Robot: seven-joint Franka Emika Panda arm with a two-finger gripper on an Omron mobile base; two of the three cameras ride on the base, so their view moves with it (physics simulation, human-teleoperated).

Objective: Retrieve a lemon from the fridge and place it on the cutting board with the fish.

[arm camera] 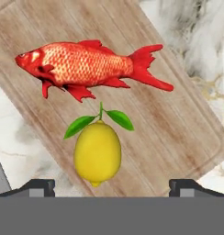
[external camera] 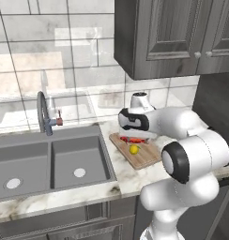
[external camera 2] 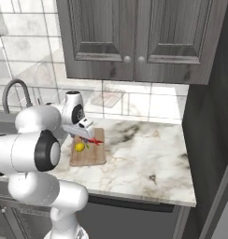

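The lemon (arm camera: 98,153), bright yellow with two green leaves, lies on the light-brown wooden cutting board (arm camera: 178,124). The red-orange fish (arm camera: 86,64) rests just beyond it on the same board, apart from it. My gripper (arm camera: 114,187) hovers over the lemon, open, its two dark fingertips (arm camera: 38,186) spread wide to either side with nothing between them. From the base, the lemon (external camera: 133,149) (external camera 2: 79,147) sits on the board (external camera: 147,158) (external camera 2: 90,158) under my hand, and the fish (external camera 2: 93,140) is partly covered by it. The fridge is out of view.
A double grey sink (external camera: 50,159) with a curved faucet (external camera: 43,115) lies left of the board. Dark upper cabinets (external camera: 172,37) hang above. Marble counter (external camera 2: 144,158) stretches right to a tall dark panel (external camera 2: 209,140).
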